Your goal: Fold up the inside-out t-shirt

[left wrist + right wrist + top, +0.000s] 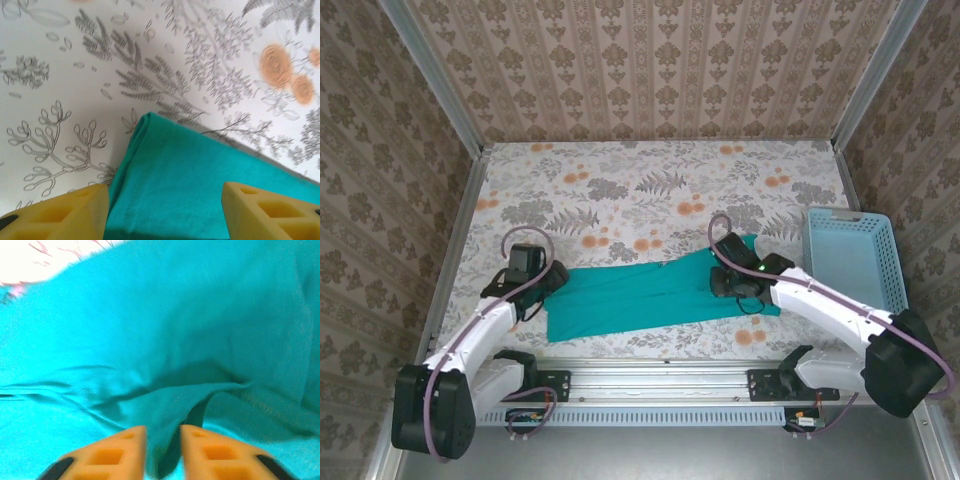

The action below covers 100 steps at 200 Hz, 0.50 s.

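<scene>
The inside-out t-shirt [640,296] lies as a long teal strip across the near part of the table, folded lengthwise. Over its left end sits my left gripper [542,283], open. In the left wrist view its yellow fingers [60,212] straddle the folded corner of the t-shirt [185,185] without pinching it. At the right end, my right gripper [728,283] hovers over the cloth. The right wrist view has its orange fingers [112,452] slightly open over a raised fold of the t-shirt [175,405].
A light-blue slotted plastic basket [850,255] stands at the table's right edge, just beyond my right arm. The floral tablecloth [640,190] stretches behind the shirt. Patterned walls enclose the table on three sides.
</scene>
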{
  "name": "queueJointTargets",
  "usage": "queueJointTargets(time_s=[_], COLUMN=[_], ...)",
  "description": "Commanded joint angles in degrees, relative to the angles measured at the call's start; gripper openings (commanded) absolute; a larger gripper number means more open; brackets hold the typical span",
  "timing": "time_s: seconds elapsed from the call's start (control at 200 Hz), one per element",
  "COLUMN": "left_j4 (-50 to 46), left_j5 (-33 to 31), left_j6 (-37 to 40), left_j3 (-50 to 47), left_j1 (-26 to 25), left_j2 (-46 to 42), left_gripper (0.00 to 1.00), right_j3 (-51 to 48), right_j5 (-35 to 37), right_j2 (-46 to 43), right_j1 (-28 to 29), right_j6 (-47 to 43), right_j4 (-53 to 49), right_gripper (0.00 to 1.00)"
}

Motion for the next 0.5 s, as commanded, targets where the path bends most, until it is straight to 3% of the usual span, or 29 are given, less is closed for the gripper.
queueJointTargets(time_s=[0.0,0.175,0.28,0.495], left_j4=[-0.93,0.08,0.89,2.54], left_j5=[1.49,1.35,0.96,0.29], left_j6=[1.54,1.47,1.34,1.58], left_j3=[3.94,6.22,5.78,4.03], left_j1=[-0.22,-3.86,-4.34,-3.18], left_j2=[0.44,4.98,7.37,9.40], left_gripper=[0.62,0.62,0.63,0.63], right_j3=[5.38,9.82,9.69,2.54], right_j5=[2.11,3.18,2.91,5.51], right_j2=[2.23,11.81,16.07,13.97], right_j1=[0.03,-0.07,0.09,5.65], right_j6=[-1.16,-1.14,-0.41,4.33], right_j4=[-0.54,2.16,2.24,-1.12], right_gripper=[0.38,0.39,0.32,0.24])
